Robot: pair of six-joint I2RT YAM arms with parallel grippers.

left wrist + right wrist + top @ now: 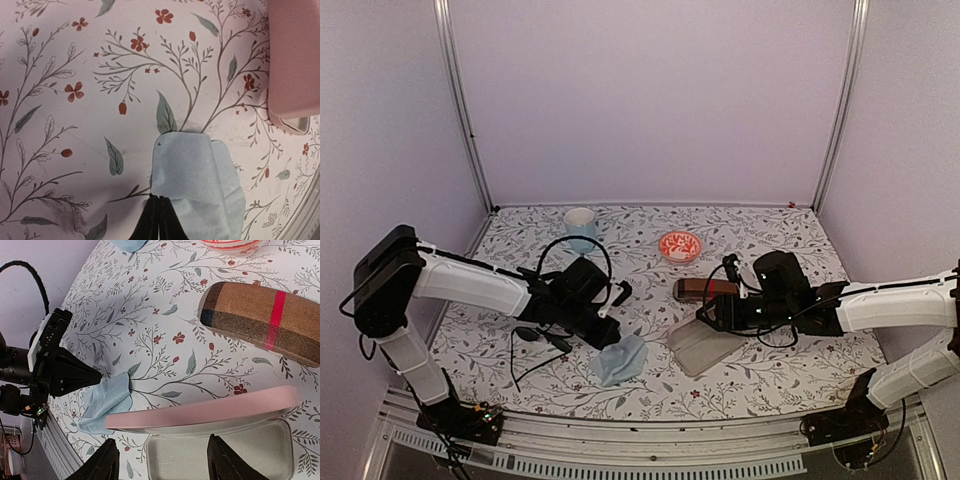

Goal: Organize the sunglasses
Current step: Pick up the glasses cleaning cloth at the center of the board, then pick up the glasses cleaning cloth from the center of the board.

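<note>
Over the table, a pale covering printed with grey sprigs and small red flowers. On three sides, plain lilac-white walls, with metal posts at the two back corners. Along the near edge, a metal rail.

Toward the back left, a pale cup; toward the back middle, a red patterned bowl. In front of the bowl, a brown plaid case with a red band, closed and lying flat. Just nearer, a pink case lying open, its lid toward the brown case but apart from it.

Left tool closed right up, fingertips together on the far edge of a light blue cloth. Cloth crumpled on the table just left of the pink case. Right tool spread wide, gripping nothing, one finger to each side above the open tray of the pink case.

Under the left arm, left of the blue cloth, what looks like the black sunglasses, lying on the table. Too dark and small there to tell how folded.

Bare printed surface along the right wall, at the back right corner and at the front right. Tighter in the middle, with cloth, pink case and both tools close together and the brown case just behind.
</note>
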